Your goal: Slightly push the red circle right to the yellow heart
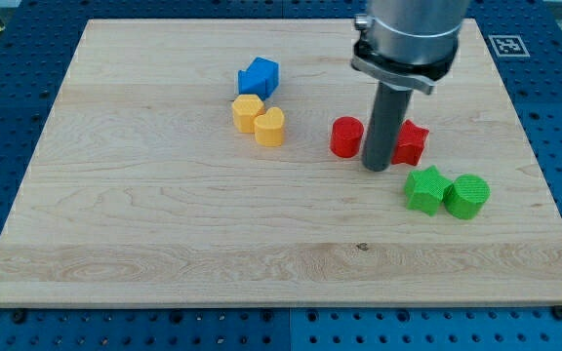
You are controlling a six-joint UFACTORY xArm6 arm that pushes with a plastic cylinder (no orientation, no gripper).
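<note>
The red circle [346,136] sits right of the board's centre. The yellow heart [270,127] lies to its left, touching a yellow hexagon [247,112]. My tip [377,168] is on the board just right of the red circle and slightly below it, close to it. The rod hides part of a red star-like block [412,142] behind it at the right.
A blue block [259,76] lies just above the yellow pair. A green star [425,188] and a green circle [467,196] lie side by side below and right of my tip. The wooden board [164,244] rests on a blue perforated table.
</note>
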